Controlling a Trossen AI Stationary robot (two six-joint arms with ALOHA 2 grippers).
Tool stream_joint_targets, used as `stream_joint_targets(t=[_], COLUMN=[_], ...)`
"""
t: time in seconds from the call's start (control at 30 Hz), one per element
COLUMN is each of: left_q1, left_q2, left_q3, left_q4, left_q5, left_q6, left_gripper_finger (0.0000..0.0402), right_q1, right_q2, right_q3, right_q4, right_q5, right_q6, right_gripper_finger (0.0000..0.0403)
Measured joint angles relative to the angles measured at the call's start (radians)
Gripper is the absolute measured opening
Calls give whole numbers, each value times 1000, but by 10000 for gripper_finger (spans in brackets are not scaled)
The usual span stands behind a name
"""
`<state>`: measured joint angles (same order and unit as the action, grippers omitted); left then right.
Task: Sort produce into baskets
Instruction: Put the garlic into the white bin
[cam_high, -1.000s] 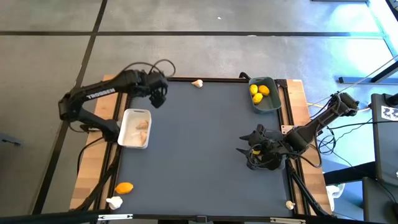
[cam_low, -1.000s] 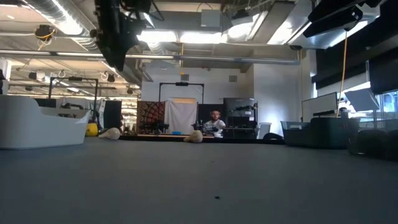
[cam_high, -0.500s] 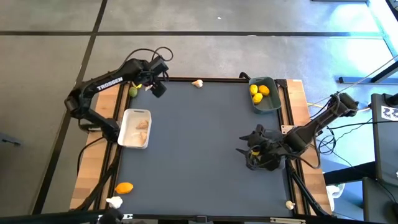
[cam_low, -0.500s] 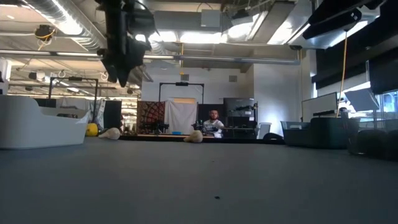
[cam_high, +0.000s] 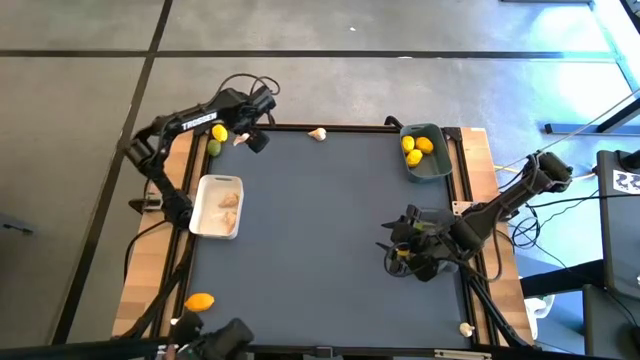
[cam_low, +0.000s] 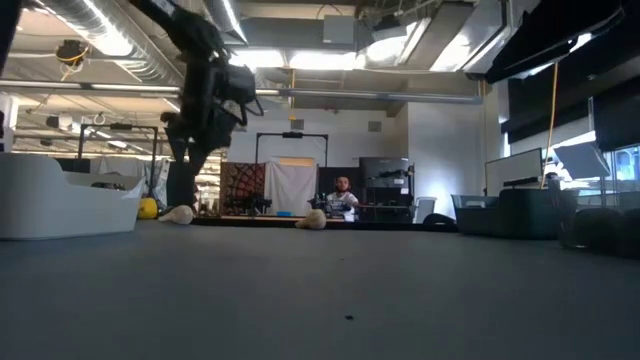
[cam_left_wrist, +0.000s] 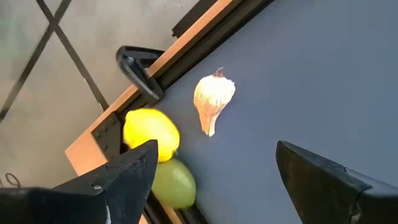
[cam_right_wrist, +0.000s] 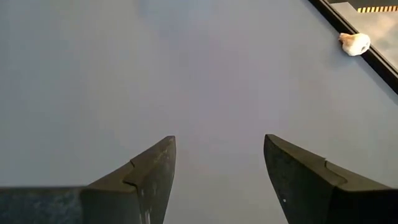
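Left end effector (cam_left_wrist: 211, 171) spread wide above the garlic bulb (cam_left_wrist: 211, 102) — centre it between the fingers, clear of the lemon (cam_left_wrist: 151, 132), before you descend; right end effector (cam_right_wrist: 217, 165) spread, waiting.

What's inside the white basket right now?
The white basket holds off-white garlic bulbs, at least two; no lemons or limes show in it. From the low view its wall hides the contents, so the exact count is unclear.
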<state>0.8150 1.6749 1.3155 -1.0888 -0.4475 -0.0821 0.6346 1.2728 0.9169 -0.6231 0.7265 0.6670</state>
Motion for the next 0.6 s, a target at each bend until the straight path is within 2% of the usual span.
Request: stream_joint_targets(t=[0.6], left_q1=[113], left_q2=[253], left_q3=[0], left_q4=[166], left_q5=[3], left_q6=[31], left_gripper_finger=[320], right_q1=[0], right_q2=[1], right_q3=[0], right_q4=[0], right_q5=[25], right_q6=[-3], right_gripper_finger=[241])
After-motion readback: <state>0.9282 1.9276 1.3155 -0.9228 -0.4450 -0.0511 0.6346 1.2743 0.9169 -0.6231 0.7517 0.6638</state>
